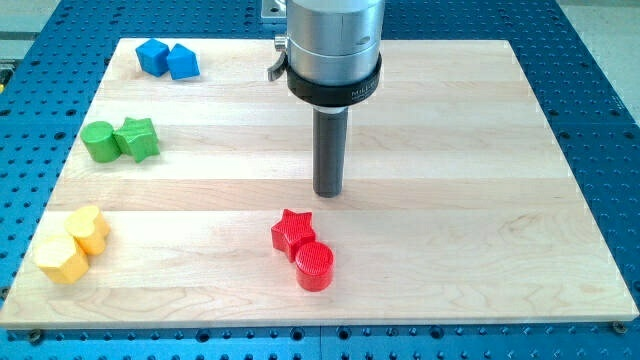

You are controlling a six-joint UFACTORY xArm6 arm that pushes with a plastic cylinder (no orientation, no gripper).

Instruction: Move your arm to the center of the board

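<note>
My tip [329, 192] rests on the wooden board [450, 150] near its middle. A red star block [292, 232] lies just below and slightly left of the tip, apart from it. A red cylinder [314, 266] touches the star at its lower right. The rod hangs from a grey arm body at the view's top centre.
Two blue blocks [167, 59] sit side by side at the top left. A green cylinder [99, 141] and a green star [138, 139] touch at the left. Two yellow blocks [74, 245] lie at the bottom left. A blue perforated table [590, 90] surrounds the board.
</note>
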